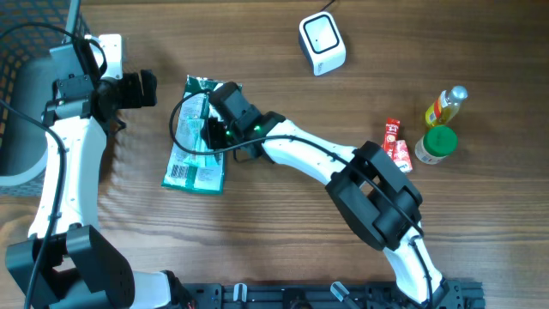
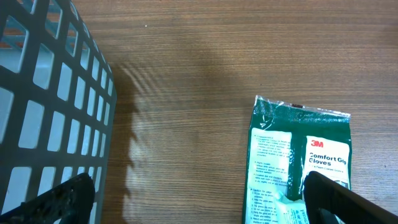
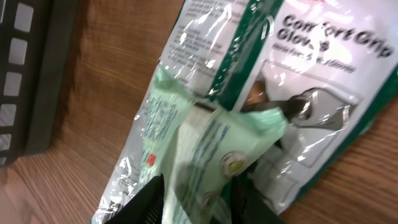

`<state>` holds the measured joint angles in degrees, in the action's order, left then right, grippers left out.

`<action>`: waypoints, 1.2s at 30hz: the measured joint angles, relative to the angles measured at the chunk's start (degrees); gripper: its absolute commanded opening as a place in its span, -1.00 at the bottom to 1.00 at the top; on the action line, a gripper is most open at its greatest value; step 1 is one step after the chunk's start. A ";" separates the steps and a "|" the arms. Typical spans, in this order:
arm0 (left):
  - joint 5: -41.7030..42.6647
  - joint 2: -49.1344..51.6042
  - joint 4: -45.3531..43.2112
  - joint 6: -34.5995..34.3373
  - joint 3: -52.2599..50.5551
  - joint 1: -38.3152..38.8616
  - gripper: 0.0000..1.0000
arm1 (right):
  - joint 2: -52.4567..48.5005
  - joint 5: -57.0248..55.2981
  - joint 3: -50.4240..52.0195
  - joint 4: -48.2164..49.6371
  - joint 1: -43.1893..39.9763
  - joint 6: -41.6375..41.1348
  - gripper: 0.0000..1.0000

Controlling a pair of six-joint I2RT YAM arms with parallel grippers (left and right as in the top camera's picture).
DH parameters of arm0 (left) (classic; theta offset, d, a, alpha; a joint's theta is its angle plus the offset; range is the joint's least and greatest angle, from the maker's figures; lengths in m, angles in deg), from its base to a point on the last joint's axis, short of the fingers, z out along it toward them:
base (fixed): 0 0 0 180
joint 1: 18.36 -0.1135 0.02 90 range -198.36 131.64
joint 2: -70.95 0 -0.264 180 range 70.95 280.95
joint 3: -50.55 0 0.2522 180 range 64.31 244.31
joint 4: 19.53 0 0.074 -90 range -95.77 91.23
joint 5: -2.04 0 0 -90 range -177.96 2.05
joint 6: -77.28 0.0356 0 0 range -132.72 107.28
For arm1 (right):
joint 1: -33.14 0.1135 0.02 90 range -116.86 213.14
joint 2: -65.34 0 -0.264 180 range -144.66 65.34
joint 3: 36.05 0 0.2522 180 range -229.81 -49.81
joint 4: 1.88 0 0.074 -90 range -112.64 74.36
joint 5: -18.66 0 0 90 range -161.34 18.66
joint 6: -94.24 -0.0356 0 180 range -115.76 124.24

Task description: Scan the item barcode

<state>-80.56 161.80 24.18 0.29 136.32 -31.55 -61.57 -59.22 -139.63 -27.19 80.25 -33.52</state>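
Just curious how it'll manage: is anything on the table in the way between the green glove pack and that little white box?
Nothing visible does. Only bare wooden table lies between the glove pack and the white box. The two bottles and the red packet stand well off that line.

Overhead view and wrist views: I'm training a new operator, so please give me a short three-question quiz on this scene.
1. True or false: the white scanner stands apart from the glove package.
2. The left hand has its fingers: A wide apart, B pressed together.
3. Fill in: the brand printed on the glove package is ___.

Key: 1 true; 2 A; 3 3M.
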 measured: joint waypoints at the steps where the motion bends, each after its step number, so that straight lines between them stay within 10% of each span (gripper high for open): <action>1: 0.02 0.00 0.00 0.00 0.00 0.00 1.00 | 0.00 -0.22 0.00 -0.02 0.17 -0.35 -0.34; 6: 0.02 0.00 0.00 0.00 0.00 -0.02 1.00 | 0.00 -1.38 0.72 0.09 0.33 -3.52 -0.36; 9: 0.02 0.00 0.00 0.00 0.00 0.00 1.00 | 0.00 -2.10 2.19 0.33 0.33 -4.83 -0.91; 32: 0.00 0.00 0.00 0.00 0.00 -0.02 1.00 | 15.45 1.53 11.47 -22.51 -8.41 -10.43 -0.91; 36: 0.02 0.00 0.00 0.00 0.00 -0.02 1.00 | 15.32 0.72 16.24 -21.40 -8.37 -13.90 -0.13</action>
<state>-80.53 161.80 24.18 0.29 136.32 -31.57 -46.25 -58.50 -123.39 -48.59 71.88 -47.42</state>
